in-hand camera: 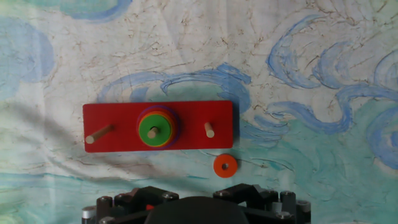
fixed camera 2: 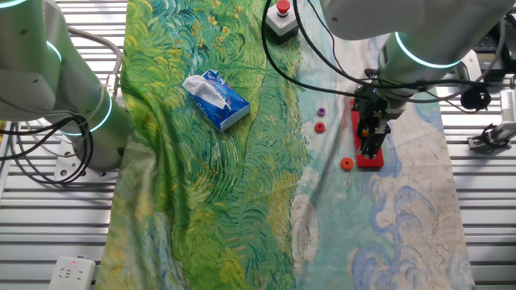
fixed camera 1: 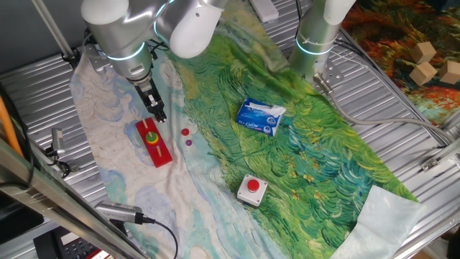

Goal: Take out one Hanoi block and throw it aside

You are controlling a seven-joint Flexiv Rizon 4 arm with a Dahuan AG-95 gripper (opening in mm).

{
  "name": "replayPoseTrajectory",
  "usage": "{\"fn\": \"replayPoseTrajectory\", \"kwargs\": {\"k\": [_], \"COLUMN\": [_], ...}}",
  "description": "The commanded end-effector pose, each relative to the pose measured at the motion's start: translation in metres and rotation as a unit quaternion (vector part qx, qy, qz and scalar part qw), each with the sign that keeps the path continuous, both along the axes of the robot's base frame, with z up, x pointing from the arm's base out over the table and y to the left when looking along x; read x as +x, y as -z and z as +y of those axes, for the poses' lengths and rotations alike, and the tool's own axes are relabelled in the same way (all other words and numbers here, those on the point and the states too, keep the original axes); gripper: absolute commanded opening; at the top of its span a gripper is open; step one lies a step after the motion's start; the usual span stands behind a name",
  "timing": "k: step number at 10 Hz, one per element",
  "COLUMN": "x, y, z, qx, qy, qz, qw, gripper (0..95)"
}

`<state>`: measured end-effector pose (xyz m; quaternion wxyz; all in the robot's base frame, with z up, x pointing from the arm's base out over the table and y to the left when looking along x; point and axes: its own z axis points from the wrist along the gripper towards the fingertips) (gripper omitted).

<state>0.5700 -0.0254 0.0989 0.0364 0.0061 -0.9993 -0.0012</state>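
Note:
The Hanoi block point(in-hand camera: 225, 165), a tiny orange-red disc, lies flat on the cloth just in front of the red base point(in-hand camera: 112, 118); it also shows in the other fixed view point(fixed camera 2: 347, 163). The base has three pegs. The middle peg holds a stack topped by a green disc point(in-hand camera: 153, 129). My gripper point(fixed camera 2: 372, 145) hangs over the base, holds nothing, and its fingers are wide open. In one fixed view the gripper point(fixed camera 1: 158, 115) stands at the far end of the base point(fixed camera 1: 159, 152) and hides the block.
A small red disc point(fixed camera 2: 320, 126) and a tiny purple disc point(fixed camera 2: 321, 112) lie on the cloth beside the base. A blue tissue pack point(fixed camera 1: 260, 116) and a red push-button box point(fixed camera 1: 252, 188) sit further off. Wooden blocks point(fixed camera 1: 424, 61) lie at the far corner.

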Motion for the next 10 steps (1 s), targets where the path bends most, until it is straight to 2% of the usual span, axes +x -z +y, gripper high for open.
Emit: {"fn": "replayPoseTrajectory", "kwargs": {"k": [1,4,5,6,7,10], "x": [0.0,-0.0001,-0.0002,-0.0002,-0.0002,0.0], "y": [0.0,-0.0004,-0.0005,-0.0005,-0.0004,0.0], "z": [0.0001,0.0004,0.0006,0.0006,0.001,0.002], "qx": [0.001,0.002,0.002,0.0,-0.001,0.0], "qy": [-0.005,-0.015,-0.019,-0.018,-0.017,-0.03], "qz": [0.0,0.0,0.0,0.0,0.001,0.001], "qw": [1.0,0.9999,0.9998,0.9998,0.9999,0.9996], "gripper": [95.0,95.0,76.0,76.0,57.0,57.0]}}
